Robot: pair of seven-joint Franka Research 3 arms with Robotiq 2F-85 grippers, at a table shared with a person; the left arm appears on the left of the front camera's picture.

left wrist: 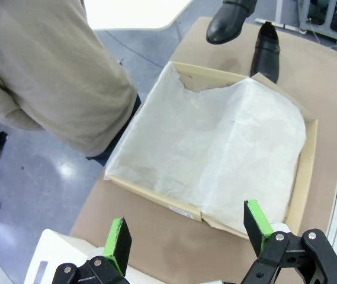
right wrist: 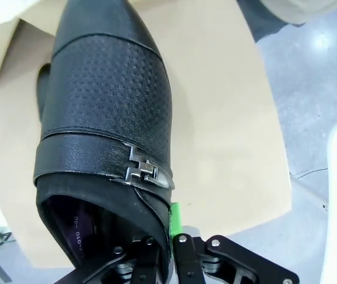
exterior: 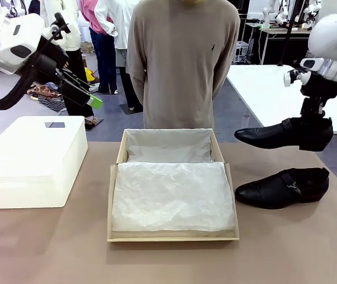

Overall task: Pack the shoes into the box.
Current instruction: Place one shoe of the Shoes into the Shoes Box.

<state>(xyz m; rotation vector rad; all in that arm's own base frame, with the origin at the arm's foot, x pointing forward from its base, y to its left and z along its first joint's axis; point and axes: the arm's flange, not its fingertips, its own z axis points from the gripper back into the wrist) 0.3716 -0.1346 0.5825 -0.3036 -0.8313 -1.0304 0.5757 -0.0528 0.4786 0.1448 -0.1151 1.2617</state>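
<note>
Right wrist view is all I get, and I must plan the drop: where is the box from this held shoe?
Observer: The box lies open at the middle of the table, to the robot's left of the held shoe.
Operator: Anything inside it?
Observer: Just white tissue paper; no shoe yet.
Operator: The other shoe?
Observer: The second shoe lies on the table right of the box, below the held one.

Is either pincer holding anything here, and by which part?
The right pincer grips one black dress shoe by its heel-end collar, in the air; the left pincer is open, empty.
</note>
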